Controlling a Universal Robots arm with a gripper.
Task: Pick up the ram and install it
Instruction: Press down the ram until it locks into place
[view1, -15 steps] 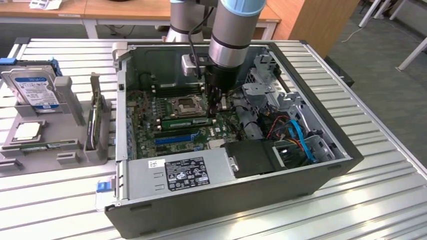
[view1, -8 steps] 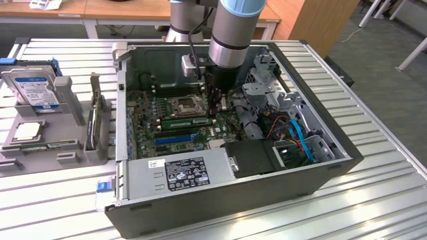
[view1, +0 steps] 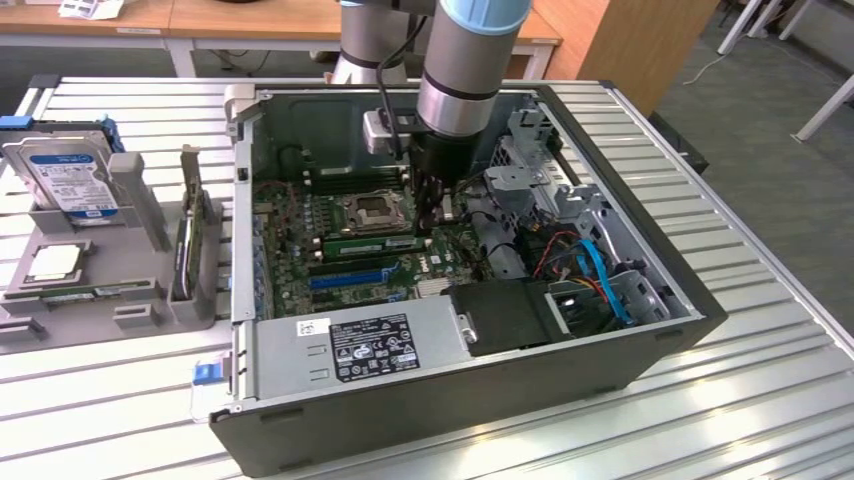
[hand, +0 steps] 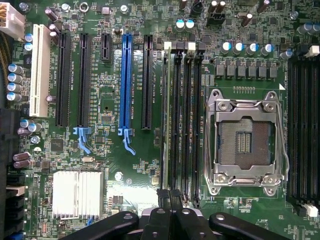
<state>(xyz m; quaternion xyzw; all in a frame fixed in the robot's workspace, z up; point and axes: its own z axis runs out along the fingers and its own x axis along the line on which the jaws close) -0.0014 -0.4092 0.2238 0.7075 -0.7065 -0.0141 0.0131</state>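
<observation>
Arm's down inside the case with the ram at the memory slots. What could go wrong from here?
1. The gripper meets the ram near its end on the exterior view's right, so a downward push may seat it tilted in the memory slots.
2. The open CPU socket lies right beside those slots; a sideways slip could strike its exposed contacts.

A robotics lab: an open computer case (view1: 454, 330) on a slatted metal table (view1: 747, 400), wooden desks (view1: 240, 20) behind.

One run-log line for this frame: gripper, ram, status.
gripper: shut, tips at ram end | ram: edge-on along memory slots beside CPU socket | seating: cannot tell
</observation>
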